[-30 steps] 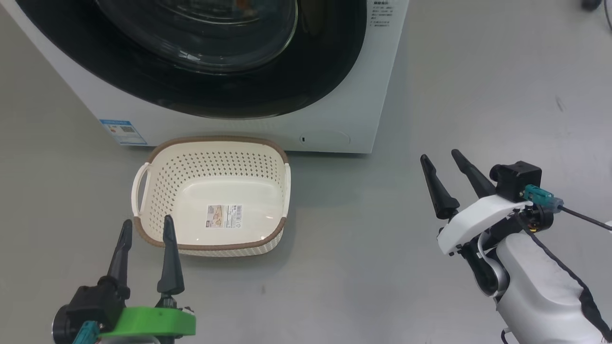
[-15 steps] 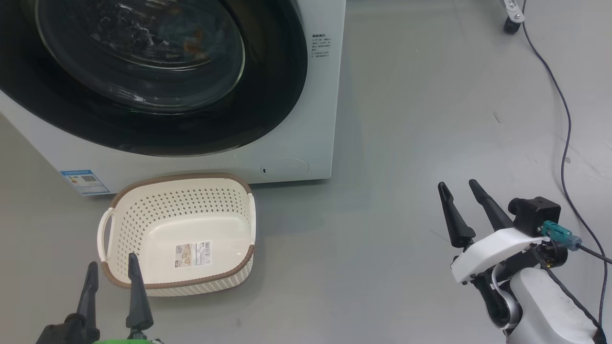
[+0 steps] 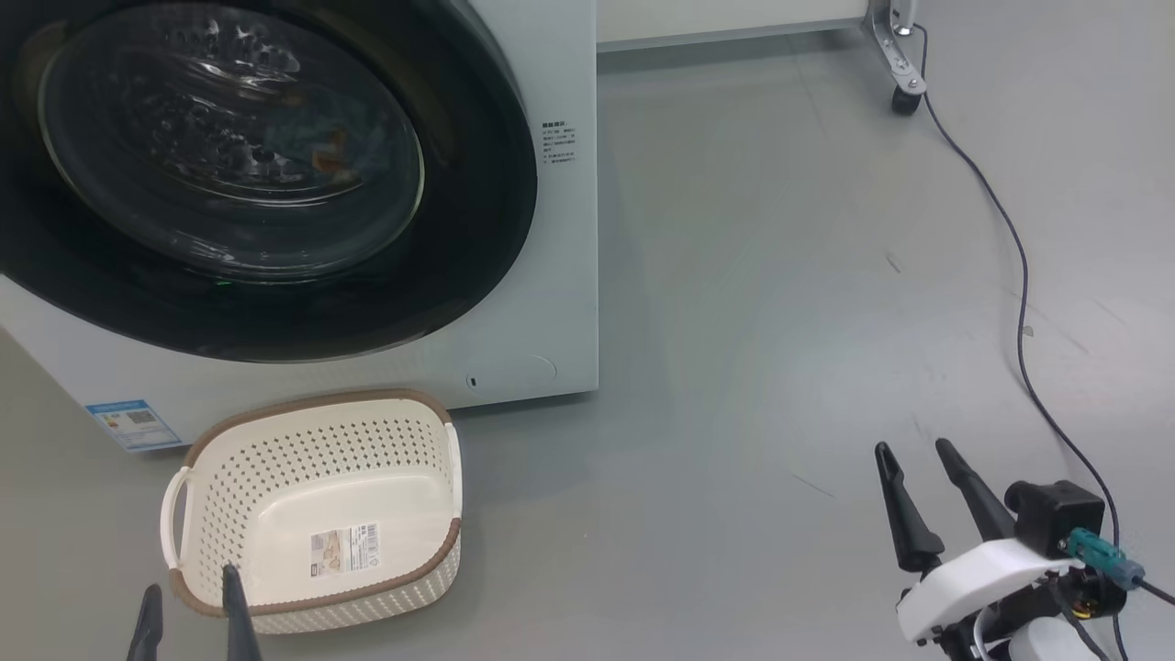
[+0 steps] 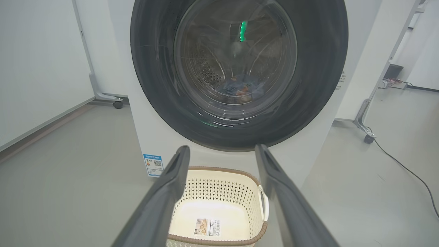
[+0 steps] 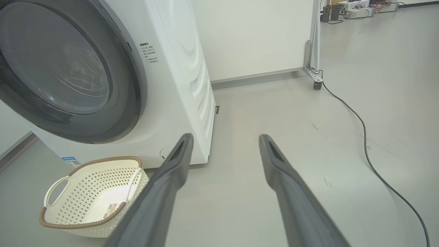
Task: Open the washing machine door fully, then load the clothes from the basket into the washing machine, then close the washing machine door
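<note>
The white washing machine (image 3: pixel 565 275) stands at the upper left, and the washing machine door (image 3: pixel 459 266) lies shut flat against its front. Blue and orange clothes (image 3: pixel 321 156) show dimly through the door's glass, down in the drum (image 4: pixel 241 87). The cream basket (image 3: pixel 312 404) sits on the floor before the machine and holds nothing but a sticker on its bottom. My left gripper (image 3: pixel 190 580) is open, just above the basket's near rim (image 4: pixel 219 187). Far to the right, my right gripper (image 3: pixel 913 447) is open over bare floor, with nothing between its fingers (image 5: pixel 226 136).
A dark cable (image 3: pixel 1019 303) runs across the grey floor on the right, from a wheeled frame's caster (image 3: pixel 904 96). A white panel stands behind the machine. Another wheeled panel (image 4: pixel 103 96) stands to the machine's left.
The head camera has swung up and to the right, so the machine, the basket and my left gripper sit lower and further left in the picture, and my right gripper lower and further right. Both grippers stayed open.
</note>
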{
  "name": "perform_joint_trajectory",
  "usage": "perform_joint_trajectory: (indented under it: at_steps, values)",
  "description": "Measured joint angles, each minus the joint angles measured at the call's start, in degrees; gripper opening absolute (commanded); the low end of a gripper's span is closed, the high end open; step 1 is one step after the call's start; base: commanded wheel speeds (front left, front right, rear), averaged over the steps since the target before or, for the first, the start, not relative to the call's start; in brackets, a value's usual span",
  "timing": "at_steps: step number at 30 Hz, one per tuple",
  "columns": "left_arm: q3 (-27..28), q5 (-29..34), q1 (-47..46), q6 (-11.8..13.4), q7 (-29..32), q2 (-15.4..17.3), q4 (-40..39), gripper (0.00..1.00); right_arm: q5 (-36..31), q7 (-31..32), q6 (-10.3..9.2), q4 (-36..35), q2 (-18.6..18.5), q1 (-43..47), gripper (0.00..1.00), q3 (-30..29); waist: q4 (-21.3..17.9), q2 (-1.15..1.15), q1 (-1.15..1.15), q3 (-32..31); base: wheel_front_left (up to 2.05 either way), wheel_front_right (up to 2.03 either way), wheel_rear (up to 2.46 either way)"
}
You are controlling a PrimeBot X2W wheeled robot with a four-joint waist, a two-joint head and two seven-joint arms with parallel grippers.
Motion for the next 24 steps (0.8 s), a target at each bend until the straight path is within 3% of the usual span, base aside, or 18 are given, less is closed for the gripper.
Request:
perform_joint_trajectory:
  at_steps: [24]
  values:
    - [-1.02,2.7,3.17,-0.51,0.01,0.1,-1.62,1.0,-5.78,0.0,-0.43,-7.7,3.5,6.46,1.0,-7.01,1.21,0.0,0.0,-1.59,0.0,0.0,0.0]
